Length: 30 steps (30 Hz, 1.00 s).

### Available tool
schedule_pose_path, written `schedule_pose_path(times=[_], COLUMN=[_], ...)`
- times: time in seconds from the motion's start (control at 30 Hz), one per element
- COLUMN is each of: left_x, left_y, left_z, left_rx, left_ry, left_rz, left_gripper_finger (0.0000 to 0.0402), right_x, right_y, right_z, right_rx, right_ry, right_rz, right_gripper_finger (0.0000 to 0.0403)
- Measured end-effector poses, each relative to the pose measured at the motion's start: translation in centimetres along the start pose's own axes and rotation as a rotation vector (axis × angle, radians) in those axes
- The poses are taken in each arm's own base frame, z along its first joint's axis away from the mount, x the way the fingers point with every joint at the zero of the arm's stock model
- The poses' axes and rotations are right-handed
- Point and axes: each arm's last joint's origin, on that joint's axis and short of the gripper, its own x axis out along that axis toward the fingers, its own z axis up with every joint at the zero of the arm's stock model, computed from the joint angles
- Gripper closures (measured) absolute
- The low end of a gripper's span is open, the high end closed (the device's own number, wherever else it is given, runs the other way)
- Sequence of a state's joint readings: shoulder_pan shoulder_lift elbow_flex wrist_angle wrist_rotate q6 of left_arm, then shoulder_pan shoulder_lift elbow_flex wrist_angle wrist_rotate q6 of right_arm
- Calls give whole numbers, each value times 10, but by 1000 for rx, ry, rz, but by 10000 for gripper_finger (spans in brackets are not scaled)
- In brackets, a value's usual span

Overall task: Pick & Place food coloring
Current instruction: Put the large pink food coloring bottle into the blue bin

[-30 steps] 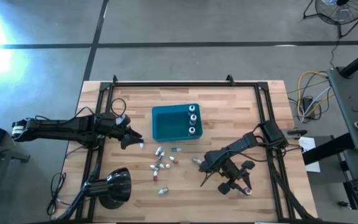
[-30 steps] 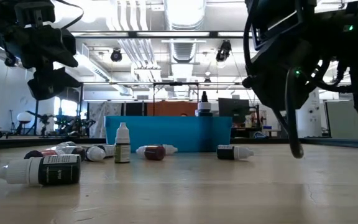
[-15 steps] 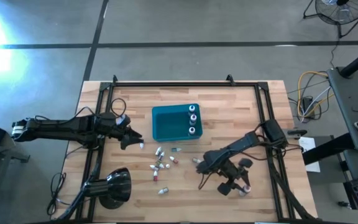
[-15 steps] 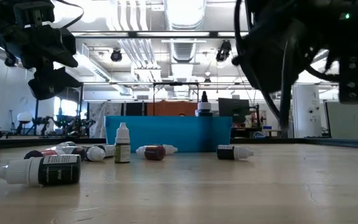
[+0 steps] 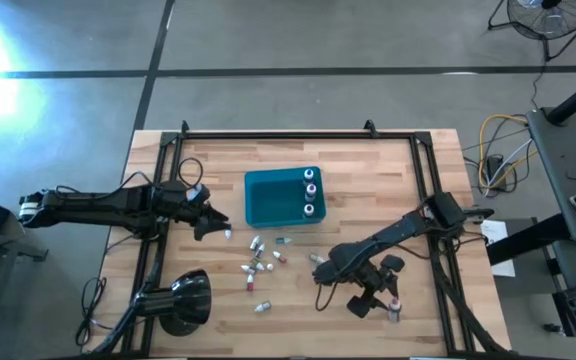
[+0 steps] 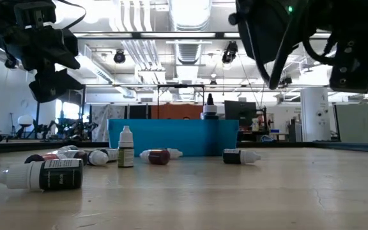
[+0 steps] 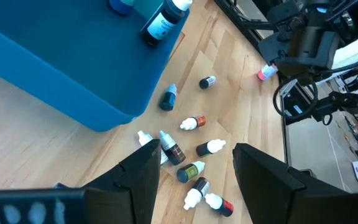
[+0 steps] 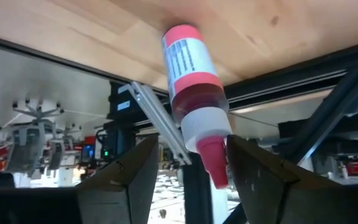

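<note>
A pink-red food coloring bottle (image 8: 191, 68) with a white cap stands on its base on the wood near the table's near right corner (image 5: 395, 312). My right gripper (image 8: 191, 144) (image 5: 378, 300) is open, a finger on each side of the cap, with a clear gap on one side. Several other small bottles (image 5: 261, 262) (image 6: 56, 174) lie loose in front of the teal bin (image 5: 268, 200), which has three bottles (image 5: 311, 190) standing inside. My left gripper (image 7: 197, 168) (image 5: 213, 222) hangs open above the table, left of the bin.
A black metal frame (image 5: 433, 180) runs around the tabletop, and its rail shows just behind the pink bottle (image 8: 166, 118). A black lamp-like device (image 5: 183, 300) sits at the near left. One bottle (image 6: 240, 156) lies apart from the others, toward my right arm.
My right gripper has shifted a little over the table, its wrist turning; in the low view its dark bulk has climbed toward the top. The pink bottle stays about where it was. My left arm has kept still.
</note>
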<state>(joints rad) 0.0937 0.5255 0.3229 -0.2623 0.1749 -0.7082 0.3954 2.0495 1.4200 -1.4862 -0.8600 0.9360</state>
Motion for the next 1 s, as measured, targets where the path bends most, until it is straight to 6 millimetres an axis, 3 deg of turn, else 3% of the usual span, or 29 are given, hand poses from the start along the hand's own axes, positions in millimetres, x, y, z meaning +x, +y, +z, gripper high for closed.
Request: schedule_pose_path(times=[0.33, 0.6, 0.83, 1.0], left_x=[0, 0, 0, 0], left_y=[0, 0, 0, 0], left_z=[0, 0, 0, 0], left_rx=[-2, -2, -8, -7], left_ry=[-5, -10, -10, -10], left_rz=[6, 12, 12, 12], left_gripper_finger=[224, 224, 224, 224], right_x=[21, 23, 9, -5], right_y=[9, 13, 13, 9], right_z=[-17, -17, -26, -44], right_rx=[7, 32, 51, 149], right_ry=[33, 3, -249, -387], right_rz=[-28, -19, -75, 13], right_gripper_finger=[222, 223, 225, 225])
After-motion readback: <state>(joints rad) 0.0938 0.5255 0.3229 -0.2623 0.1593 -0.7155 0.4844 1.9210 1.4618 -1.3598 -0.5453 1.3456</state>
